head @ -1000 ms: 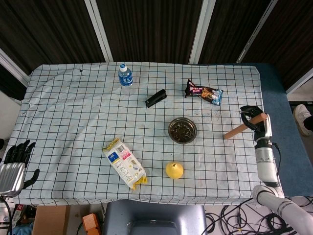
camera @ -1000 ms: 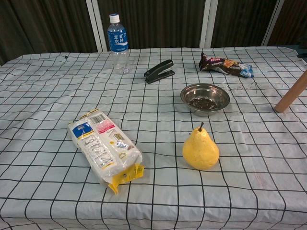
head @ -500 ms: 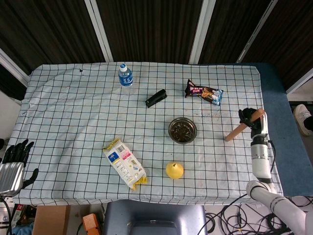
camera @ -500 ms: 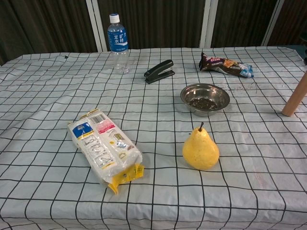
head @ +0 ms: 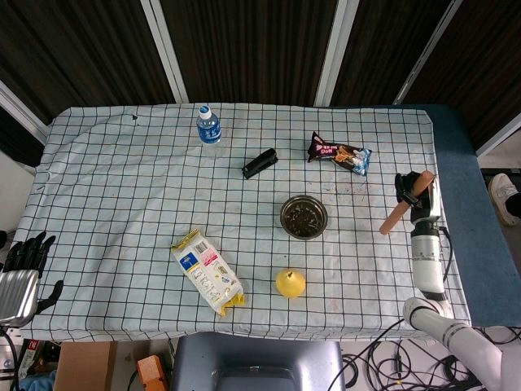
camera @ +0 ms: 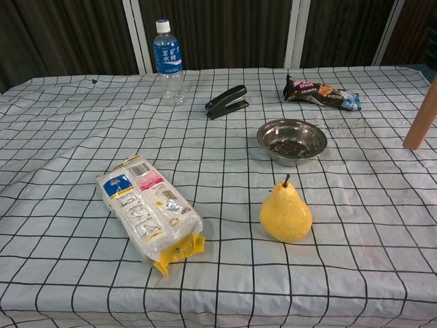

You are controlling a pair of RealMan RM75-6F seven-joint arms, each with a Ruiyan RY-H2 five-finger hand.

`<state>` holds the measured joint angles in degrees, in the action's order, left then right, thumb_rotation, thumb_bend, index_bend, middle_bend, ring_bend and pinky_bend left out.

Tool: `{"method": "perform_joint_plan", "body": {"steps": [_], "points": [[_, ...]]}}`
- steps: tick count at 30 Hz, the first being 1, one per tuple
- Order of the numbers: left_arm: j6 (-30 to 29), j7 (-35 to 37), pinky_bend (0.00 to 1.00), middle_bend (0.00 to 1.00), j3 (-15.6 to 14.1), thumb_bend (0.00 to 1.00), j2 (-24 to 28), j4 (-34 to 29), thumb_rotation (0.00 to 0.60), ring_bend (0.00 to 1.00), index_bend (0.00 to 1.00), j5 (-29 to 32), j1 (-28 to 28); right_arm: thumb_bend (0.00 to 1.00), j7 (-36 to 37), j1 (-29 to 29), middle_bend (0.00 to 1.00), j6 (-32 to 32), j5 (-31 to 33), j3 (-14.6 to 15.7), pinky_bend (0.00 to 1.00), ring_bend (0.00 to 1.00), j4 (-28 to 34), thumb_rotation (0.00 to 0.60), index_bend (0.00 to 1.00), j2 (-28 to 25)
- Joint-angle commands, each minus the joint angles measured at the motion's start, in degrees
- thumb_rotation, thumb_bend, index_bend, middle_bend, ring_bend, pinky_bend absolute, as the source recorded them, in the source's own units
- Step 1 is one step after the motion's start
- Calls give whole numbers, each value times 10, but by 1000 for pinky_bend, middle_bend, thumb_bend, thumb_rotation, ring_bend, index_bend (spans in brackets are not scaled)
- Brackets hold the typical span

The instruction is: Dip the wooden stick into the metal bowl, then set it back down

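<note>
My right hand grips the upper end of the wooden stick at the table's right side. The stick slants steeply, its lower end pointing down and left, just above the cloth. The chest view shows only the stick's lower part at the right edge, with the hand out of frame. The metal bowl holds dark bits and sits left of the stick, also visible in the chest view. My left hand hangs off the table's left edge, fingers apart, holding nothing.
A yellow pear lies in front of the bowl. A snack packet and a black stapler lie behind it. A water bottle stands at the back, and a white bag lies front left.
My right hand has lifted and moved slightly left with the stick, which now stands steeper. The left hand has barely moved.
</note>
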<state>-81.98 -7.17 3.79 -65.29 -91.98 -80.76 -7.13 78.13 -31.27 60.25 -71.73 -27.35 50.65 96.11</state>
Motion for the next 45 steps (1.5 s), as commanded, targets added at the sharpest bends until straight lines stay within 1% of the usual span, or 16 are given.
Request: {"method": "perform_joint_plan", "body": {"steps": [1,4,8,13,18,23,29,38,45], "points": [[2,-1,23,0,0,370,0,0,600,0,0,1,-1,407,-7,-32,944,58,-40,-3,949,936,-23,600,1000,25],[3,-1,23,0,0,370,0,0,600,0,0,1,-2,416,-35,-51,944,99,-71,10,949,937,-24,600,1000,44],[4,1,23,0,2,370,0,0,600,0,0,3,-3,431,-78,-89,944,122,-93,22,949,941,-39,600,1000,82],[9,6,23,0,4,371,3,2,600,0,0,9,-4,445,-82,-132,948,105,-88,21,949,945,-64,600,1000,129],[10,13,23,0,5,371,6,4,600,0,0,12,-4,445,-67,-161,950,86,-78,21,952,949,-93,600,1000,165],[11,18,23,0,6,370,8,5,600,0,0,13,-4,445,-54,-172,952,88,-84,35,954,950,-114,600,1000,182],[8,24,23,0,6,369,10,4,600,0,0,12,-2,445,-16,-177,952,66,-84,50,954,951,-126,600,1000,190],[8,26,23,0,3,370,11,5,600,0,0,8,-2,445,13,-180,952,54,-87,71,954,951,-180,600,1000,215],[11,24,24,0,1,370,11,4,600,0,0,4,-4,446,26,-179,952,46,-88,83,954,951,-207,600,1000,223]]}}
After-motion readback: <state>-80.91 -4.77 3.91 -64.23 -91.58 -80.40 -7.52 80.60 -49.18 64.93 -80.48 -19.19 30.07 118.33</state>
